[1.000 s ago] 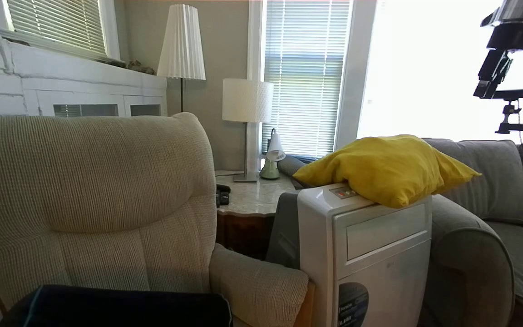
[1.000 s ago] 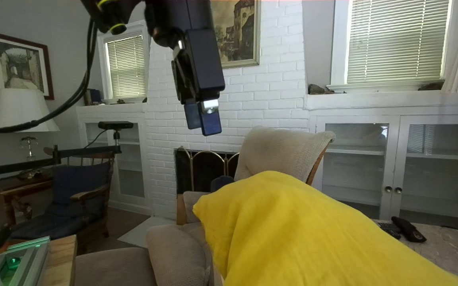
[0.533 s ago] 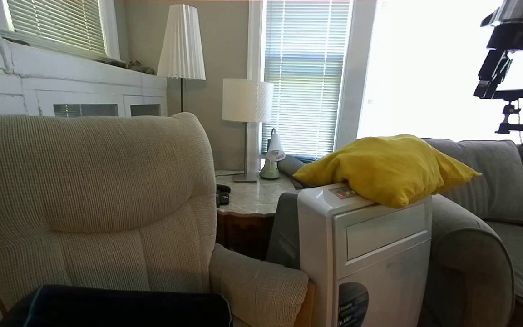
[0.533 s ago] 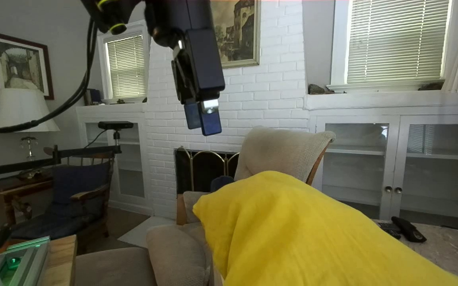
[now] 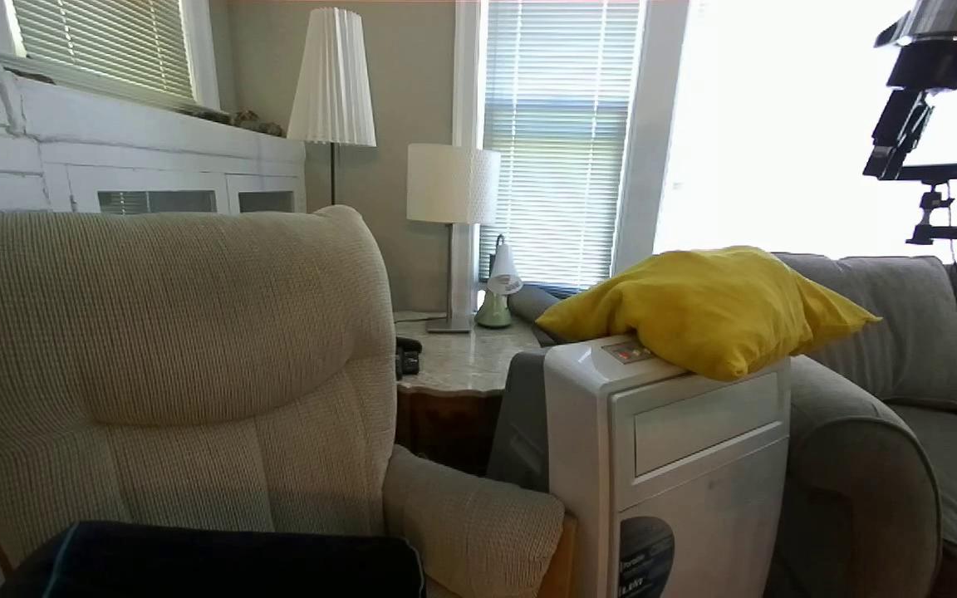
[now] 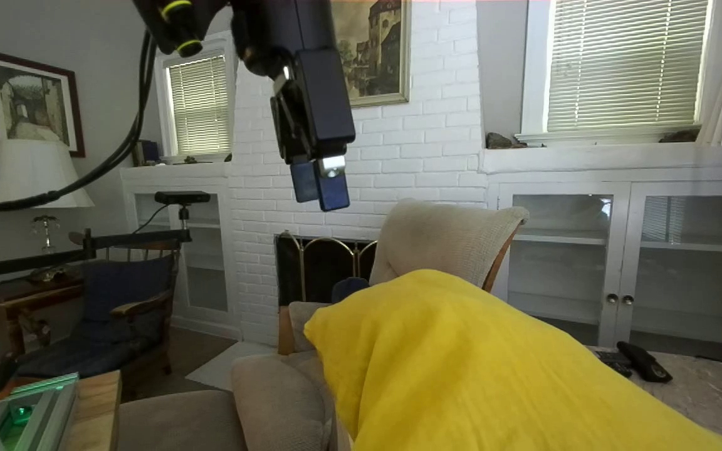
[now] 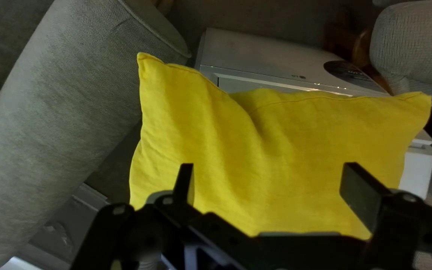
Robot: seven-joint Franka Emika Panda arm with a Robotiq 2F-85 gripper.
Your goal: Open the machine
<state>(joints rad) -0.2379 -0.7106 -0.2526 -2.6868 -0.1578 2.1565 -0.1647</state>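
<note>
The machine (image 5: pixel 699 498) is a tall white box between the armchair and the sofa in an exterior view. Its top carries a small control panel (image 5: pixel 628 352) at the left end. A yellow cushion (image 5: pixel 711 307) lies across the top and hides most of it. In an exterior view the cushion (image 6: pixel 474 369) fills the front and hides the machine. My gripper (image 6: pixel 319 186) hangs in the air above, apart from both. In the wrist view my gripper (image 7: pixel 268 182) is open and empty over the cushion (image 7: pixel 276 127); part of the machine's front (image 7: pixel 261 52) shows beyond it.
A beige armchair (image 5: pixel 246 332) stands beside the machine, and a grey sofa arm (image 5: pixel 852 465) on its other side. A marble-topped table (image 5: pixel 470 357) with lamps stands behind. The sofa arm (image 7: pixel 69 86) also shows in the wrist view.
The arm and gripper have shifted very slightly, a little to the left in an exterior view. The cushion and the machine have not moved.
</note>
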